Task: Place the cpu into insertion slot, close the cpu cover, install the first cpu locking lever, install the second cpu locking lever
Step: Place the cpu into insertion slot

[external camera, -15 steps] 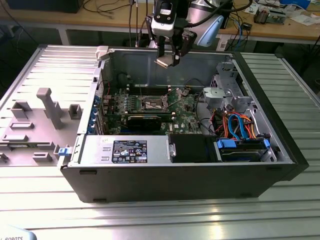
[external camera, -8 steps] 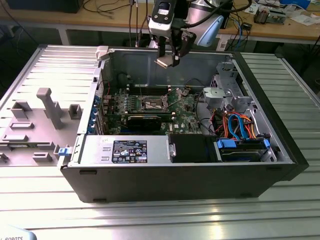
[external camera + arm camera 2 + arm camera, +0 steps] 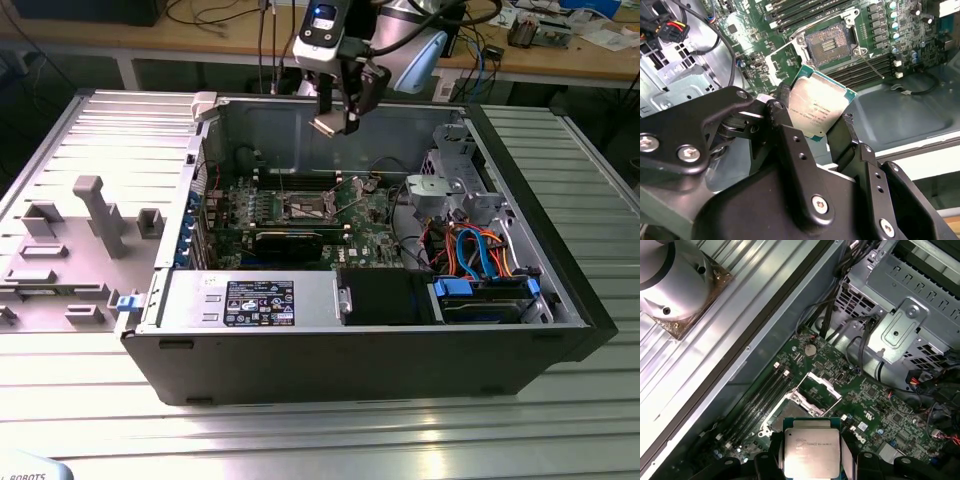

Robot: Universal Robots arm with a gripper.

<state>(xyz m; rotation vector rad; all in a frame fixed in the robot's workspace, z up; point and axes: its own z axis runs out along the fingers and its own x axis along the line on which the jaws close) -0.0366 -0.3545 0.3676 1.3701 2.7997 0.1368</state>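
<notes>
While the cpu (image 3: 822, 102) is pinched edgewise by the gripper (image 3: 816, 114) above the insertion slot (image 3: 831, 44), contacts could be bent by tilted seating.

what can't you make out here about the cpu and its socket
- The cpu underside: second wrist view, faces away; the end effector grips it and covers two edges.
- The insertion slot near side: first wrist view, hidden behind the cpu.
- The slot's contacts: exterior view, too small to tell.

brushed silvery metal cpu (image 3: 820, 107); matt black gripper (image 3: 812, 131)
</notes>
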